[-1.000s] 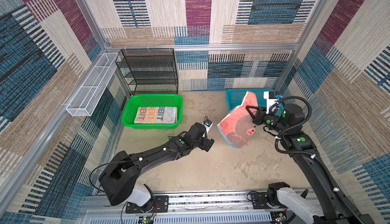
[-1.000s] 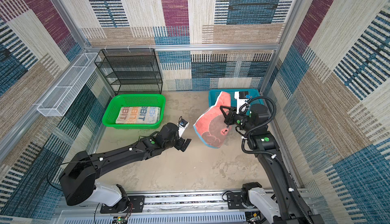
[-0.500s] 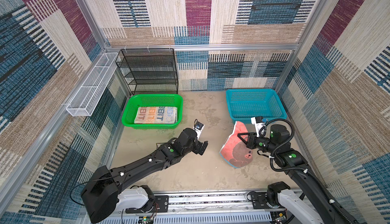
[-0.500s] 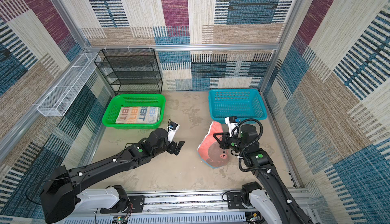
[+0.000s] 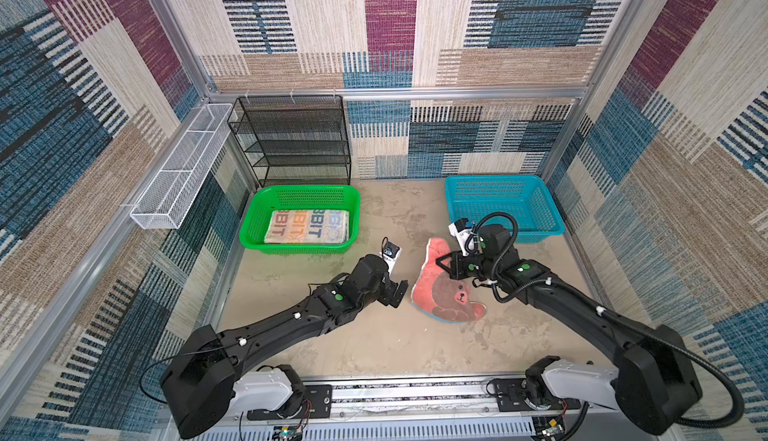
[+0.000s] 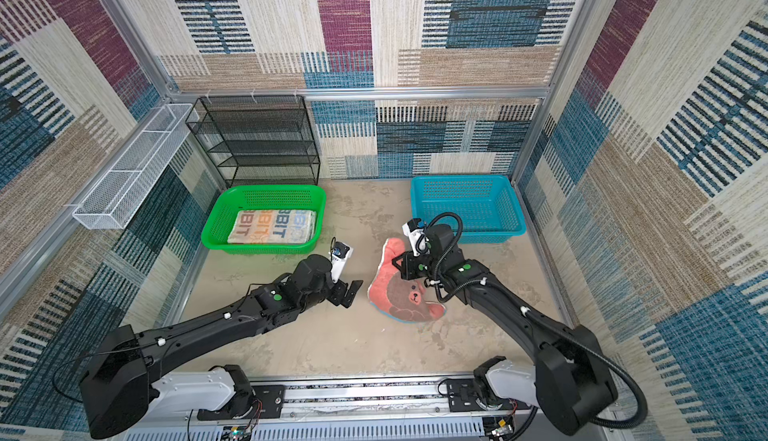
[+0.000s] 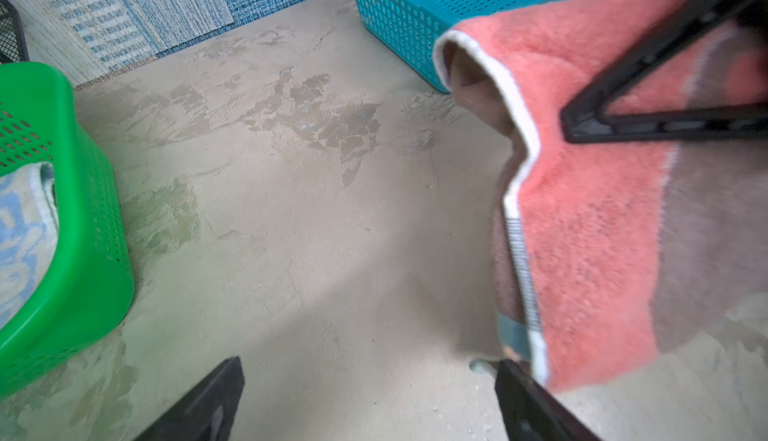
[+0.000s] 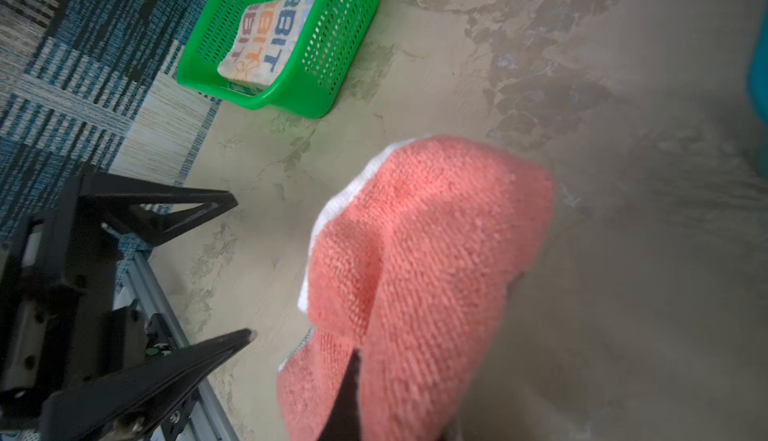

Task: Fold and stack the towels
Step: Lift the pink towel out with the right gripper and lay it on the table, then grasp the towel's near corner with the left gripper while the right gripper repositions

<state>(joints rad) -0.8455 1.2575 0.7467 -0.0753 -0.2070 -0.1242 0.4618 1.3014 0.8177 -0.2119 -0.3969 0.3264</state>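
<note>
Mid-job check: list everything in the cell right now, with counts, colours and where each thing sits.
coral bear towel: 1, coral with a brown bear, mid-table, upper part held up, lower end on the table
lettered towel: 1 visible, whitish with orange and blue letters, folded in the green basket; what lies under it cannot be counted
green basket: 1, green, back left
blue basket: 1, teal blue, back right
mesh rack: 1, black, at the back wall
wire tray: 1, white, on the left wall
table: 1, beige
left gripper: 1, black, open, close beside the coral bear towel
right gripper: 1, black, shut on the coral bear towel
</note>
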